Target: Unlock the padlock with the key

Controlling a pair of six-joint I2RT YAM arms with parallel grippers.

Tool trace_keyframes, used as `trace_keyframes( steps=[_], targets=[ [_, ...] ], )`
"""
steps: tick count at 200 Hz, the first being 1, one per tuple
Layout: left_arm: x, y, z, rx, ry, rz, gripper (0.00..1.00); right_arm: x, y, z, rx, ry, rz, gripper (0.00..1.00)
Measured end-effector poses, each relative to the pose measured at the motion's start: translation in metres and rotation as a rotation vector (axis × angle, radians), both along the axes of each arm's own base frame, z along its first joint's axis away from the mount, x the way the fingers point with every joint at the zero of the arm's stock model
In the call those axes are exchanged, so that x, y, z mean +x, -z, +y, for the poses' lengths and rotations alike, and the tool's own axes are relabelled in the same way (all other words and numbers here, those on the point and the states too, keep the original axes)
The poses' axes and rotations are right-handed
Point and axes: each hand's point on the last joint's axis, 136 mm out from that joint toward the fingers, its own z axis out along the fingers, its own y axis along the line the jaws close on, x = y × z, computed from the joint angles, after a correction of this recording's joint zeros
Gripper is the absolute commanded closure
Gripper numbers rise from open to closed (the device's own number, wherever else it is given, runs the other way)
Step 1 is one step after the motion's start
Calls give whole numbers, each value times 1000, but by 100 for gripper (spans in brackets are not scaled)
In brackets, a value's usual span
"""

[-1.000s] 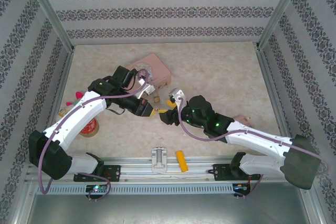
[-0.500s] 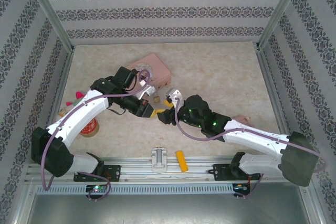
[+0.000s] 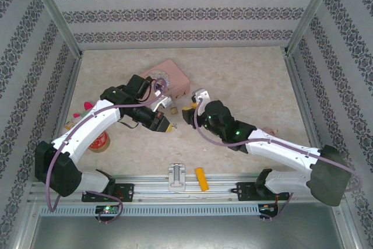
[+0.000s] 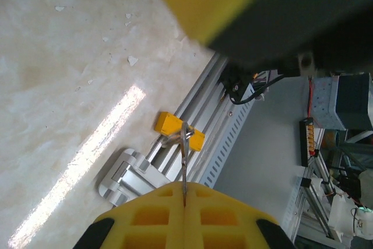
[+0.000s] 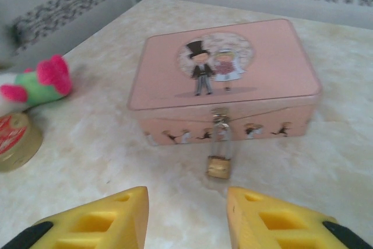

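Note:
The pink tin [image 5: 224, 68] stands on the table with the small brass padlock [image 5: 219, 167] hanging by its silvery shackle from the front hasp, its body resting on the table. My right gripper [image 5: 186, 205] is part open and well above the table, just in front of the padlock, with nothing between its yellow fingers [image 5: 99, 220]. From above, the right gripper [image 3: 189, 112] sits beside the tin [image 3: 169, 77]. My left gripper [image 4: 184, 193] is shut on the thin silvery key [image 4: 185, 161], whose blade sticks out from the pads. The left gripper [image 3: 164, 124] hovers left of the right one.
A yellow oblong block [image 3: 201, 179] and a white metal bracket [image 3: 176, 176] lie by the front rail. A pink-green plush toy [image 3: 86, 108] and a red-lidded round tin [image 3: 99, 141] sit at the left. Patterned walls enclose the table.
My right gripper has moved away from the left gripper towards the tin and now faces the padlock, its jaws somewhat narrower. The left gripper has stayed shut on the key.

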Motion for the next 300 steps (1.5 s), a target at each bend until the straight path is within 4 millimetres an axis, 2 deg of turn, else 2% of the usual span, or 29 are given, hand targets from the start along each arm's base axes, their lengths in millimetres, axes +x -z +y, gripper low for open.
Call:
trace_keyframes(
  steps=[17,39,58,67,102,153,172,219,263,300],
  targets=[
    [-1,1,1,6,6,-4,100,10,3,-12,34,34,50,55],
    [0,2,2,12,19,-27,100,9,3,-15,101,-2,117,54],
    [0,2,3,14,35,-58,100,-7,-5,-10,177,-102,159,54],
    [0,2,4,16,45,-79,100,-15,-10,-8,213,-147,176,48],
    [3,-3,4,8,79,-160,100,-45,-35,2,321,-324,217,38],
    [1,-21,2,-53,119,-267,100,-69,-41,13,364,-466,287,48],
    [-1,-25,2,-66,130,-286,100,-72,-41,21,365,-506,315,54],
    [-4,-27,1,-83,147,-295,100,-78,-38,45,354,-602,381,58],
    [-4,-27,1,-84,154,-304,100,-82,-40,47,360,-632,386,65],
    [-4,-28,1,-85,156,-308,100,-82,-31,51,354,-646,417,72]
  ],
)
